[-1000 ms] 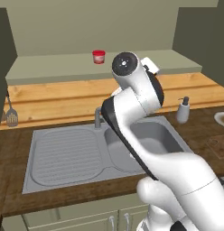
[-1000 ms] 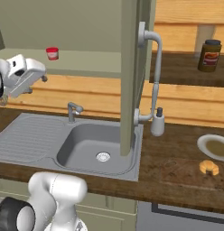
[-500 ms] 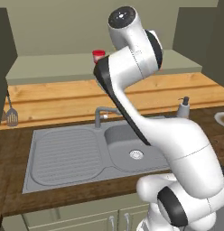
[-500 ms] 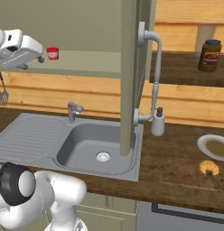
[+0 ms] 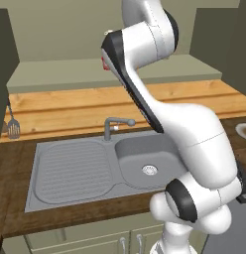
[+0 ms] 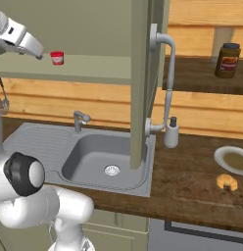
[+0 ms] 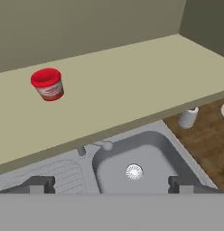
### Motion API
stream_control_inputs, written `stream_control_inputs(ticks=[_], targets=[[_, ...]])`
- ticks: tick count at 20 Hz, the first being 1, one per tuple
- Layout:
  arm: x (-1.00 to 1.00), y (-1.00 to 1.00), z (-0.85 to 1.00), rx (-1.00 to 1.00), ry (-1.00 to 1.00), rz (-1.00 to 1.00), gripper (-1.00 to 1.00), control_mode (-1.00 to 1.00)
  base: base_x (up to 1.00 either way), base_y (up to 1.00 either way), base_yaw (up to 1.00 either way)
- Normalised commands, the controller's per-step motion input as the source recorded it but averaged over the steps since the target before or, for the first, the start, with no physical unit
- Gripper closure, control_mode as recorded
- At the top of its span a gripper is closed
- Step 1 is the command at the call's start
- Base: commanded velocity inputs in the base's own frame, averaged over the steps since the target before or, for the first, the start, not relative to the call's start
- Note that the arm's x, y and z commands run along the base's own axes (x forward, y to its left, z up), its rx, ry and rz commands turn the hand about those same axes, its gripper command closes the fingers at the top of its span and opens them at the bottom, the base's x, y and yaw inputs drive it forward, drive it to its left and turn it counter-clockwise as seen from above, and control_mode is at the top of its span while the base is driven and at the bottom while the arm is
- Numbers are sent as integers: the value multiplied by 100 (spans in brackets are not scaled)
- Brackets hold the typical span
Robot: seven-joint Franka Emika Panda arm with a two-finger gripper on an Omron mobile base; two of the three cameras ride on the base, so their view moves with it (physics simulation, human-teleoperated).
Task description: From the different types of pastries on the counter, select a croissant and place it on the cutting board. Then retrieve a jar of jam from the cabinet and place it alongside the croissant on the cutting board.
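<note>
Up at the cabinet shelf (image 7: 132,81), the hand (image 7: 109,184) hovers empty, fingers spread, near the jar of jam (image 7: 47,84).

Base views flank arm, sharing sink (image 5: 95,163); hand view overlooks shelf (image 7: 132,85).

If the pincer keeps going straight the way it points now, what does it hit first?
Probably the bare cabinet shelf, to the right of the jar of jam; depth is hard to judge. The pincer is open.

Even, soft rendered light with no glare and no hard shadows; only the sink basin (image 5: 145,161) shades slightly darker. All three views are sharp edge to edge, though coarse and low in detail.
</note>
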Motion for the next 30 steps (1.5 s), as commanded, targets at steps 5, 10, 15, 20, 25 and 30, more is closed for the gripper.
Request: stream_control_inputs(ticks=[5,10,15,20,25,30], targets=[[19,0,-4,4,-3,0,-100,-100,0,0,0],[35,-21,-32,0,-1,2,-100,-100,0,0,0],[66,-19,-7,0,-3,14,-100,-100,0,0,0],[70,0,0,0,-13,23,-100,-100,0,0,0],[22,7,-1,0,-15,23,-100,-100,0,0,0],[1,29,-20,0,0,25,-100,-100,0,0,0]])
